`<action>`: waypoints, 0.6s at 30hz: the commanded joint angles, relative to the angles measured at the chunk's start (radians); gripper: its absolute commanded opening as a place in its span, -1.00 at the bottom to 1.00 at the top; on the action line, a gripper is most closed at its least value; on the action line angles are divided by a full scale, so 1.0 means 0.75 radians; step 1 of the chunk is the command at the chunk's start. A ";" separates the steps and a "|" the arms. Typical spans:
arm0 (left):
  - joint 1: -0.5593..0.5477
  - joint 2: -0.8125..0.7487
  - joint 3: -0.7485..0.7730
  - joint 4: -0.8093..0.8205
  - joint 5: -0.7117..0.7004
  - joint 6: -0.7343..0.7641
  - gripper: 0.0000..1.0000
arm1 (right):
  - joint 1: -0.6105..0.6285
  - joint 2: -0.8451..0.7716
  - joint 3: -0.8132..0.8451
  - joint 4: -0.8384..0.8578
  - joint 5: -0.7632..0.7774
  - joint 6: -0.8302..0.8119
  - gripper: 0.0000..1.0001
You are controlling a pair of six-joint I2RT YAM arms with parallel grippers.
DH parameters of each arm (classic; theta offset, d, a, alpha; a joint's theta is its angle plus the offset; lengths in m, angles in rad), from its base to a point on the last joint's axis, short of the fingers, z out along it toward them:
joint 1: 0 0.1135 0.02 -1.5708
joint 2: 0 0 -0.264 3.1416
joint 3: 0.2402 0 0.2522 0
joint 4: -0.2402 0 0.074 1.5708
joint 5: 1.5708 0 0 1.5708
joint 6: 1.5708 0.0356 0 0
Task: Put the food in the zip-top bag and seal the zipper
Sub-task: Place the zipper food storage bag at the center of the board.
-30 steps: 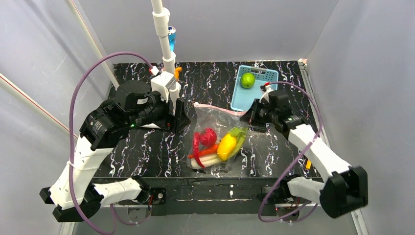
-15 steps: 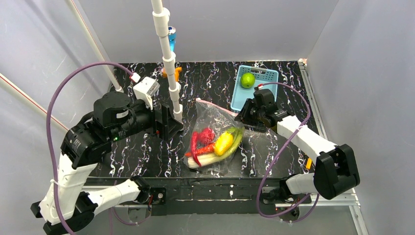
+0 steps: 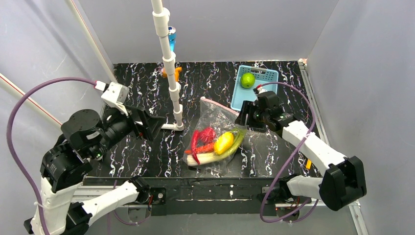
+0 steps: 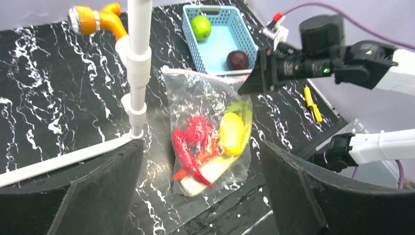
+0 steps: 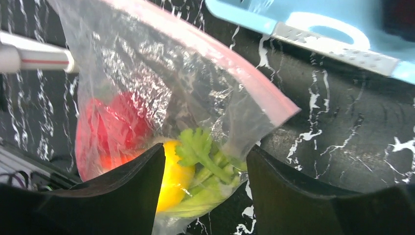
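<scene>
The zip-top bag (image 3: pixel 211 115) lies flat on the black marbled table (image 3: pixel 137 83), directly in front of the right gripper (image 3: pixel 242 118) and partly under its reach. Its zipper (image 5: pixel 230 61) runs as one pink band slanting across the right wrist view, beyond the fingertips. Whether the strip is pressed closed along its length cannot be told.

Inside the bag are the yellow fruit (image 3: pixel 223 142), the tomato (image 3: pixel 208 134), the red chilli (image 3: pixel 195 147), the carrot (image 3: pixel 204 148) and the leek (image 3: pixel 215 156). In the right wrist view the leek's green top and the yellow fruit show through the plastic in the gap between the fingers (image 5: pixel 117 196).

The right gripper's jaws are spread wide, with nothing clamped between them. They sit low, near the bag's nearest corner at the mouth end, but contact with the plastic cannot be made out.

Just behind this gripper, on its far side, is the light-blue basket (image 3: pixel 266 74). It holds the green fruit (image 3: pixel 247 80) and the maroon fruit (image 4: pixel 237 59), both outside the bag.

The left gripper (image 3: pixel 149 122) is raised well apart from the bag, released and empty. Its fingers (image 4: pixel 98 196) stand far apart, and its camera frames the whole bag between them. A white pipe stand (image 3: pixel 169 63) rises between this gripper and the bag.
</scene>
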State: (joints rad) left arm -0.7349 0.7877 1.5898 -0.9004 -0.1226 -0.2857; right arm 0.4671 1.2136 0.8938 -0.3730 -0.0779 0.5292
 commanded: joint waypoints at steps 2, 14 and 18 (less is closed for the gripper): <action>0.006 0.050 0.004 0.072 -0.028 0.011 0.77 | 0.143 0.121 0.001 0.059 -0.022 -0.080 0.41; 0.006 0.026 0.033 0.056 -0.071 -0.009 0.77 | 0.187 0.038 0.345 -0.357 0.493 -0.232 0.75; 0.006 -0.033 0.008 0.149 -0.145 0.034 0.78 | 0.187 -0.159 0.444 -0.476 0.635 -0.351 0.97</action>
State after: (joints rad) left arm -0.7349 0.8147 1.5902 -0.8610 -0.1534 -0.2980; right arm 0.6090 1.2541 1.1285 -0.5997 0.2132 0.3808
